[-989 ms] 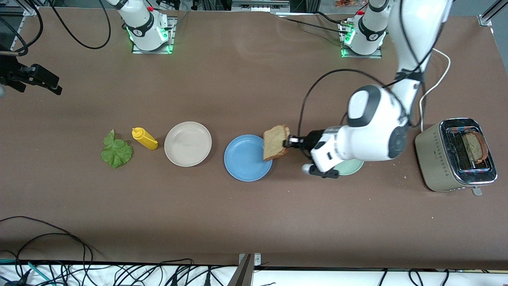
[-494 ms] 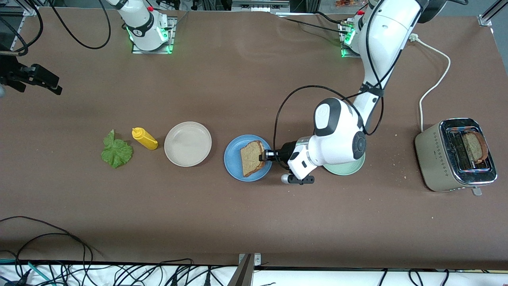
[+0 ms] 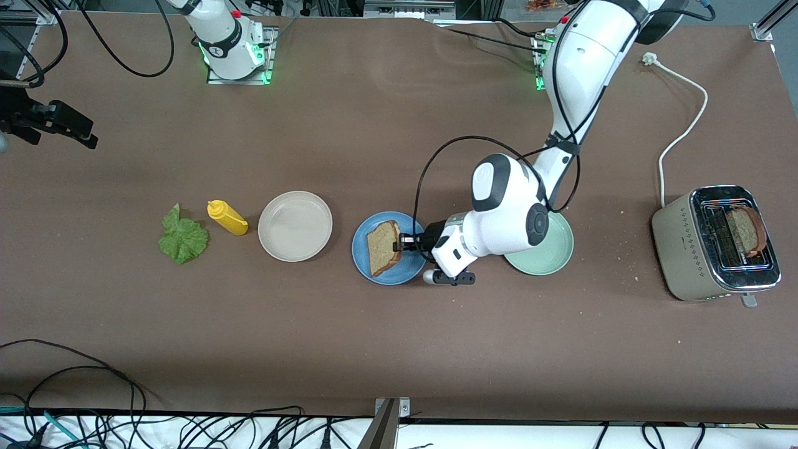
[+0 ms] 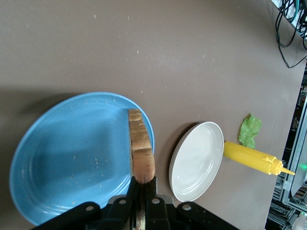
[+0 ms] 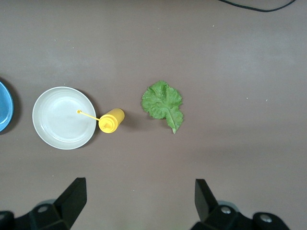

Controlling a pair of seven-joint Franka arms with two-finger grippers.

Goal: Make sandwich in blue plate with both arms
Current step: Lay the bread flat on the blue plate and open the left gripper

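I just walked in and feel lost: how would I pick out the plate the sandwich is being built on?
Find the row of three round plates across the middle of the brown table. The middle one is the blue plate; its neighbours are beige and pale green. It alone holds a bread slice, gripped by the left claw.

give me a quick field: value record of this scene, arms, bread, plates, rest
left gripper: shut on the bread slice, holding it on edge over the blue plate
right gripper: open, up over the table near the lettuce leaf, waiting
second bread slice: in the toaster at the left arm's end
lettuce leaf: flat on the table, beside the yellow squeeze bottle
beige plate: between the bottle and the blue plate
pale green plate: partly under the left arm
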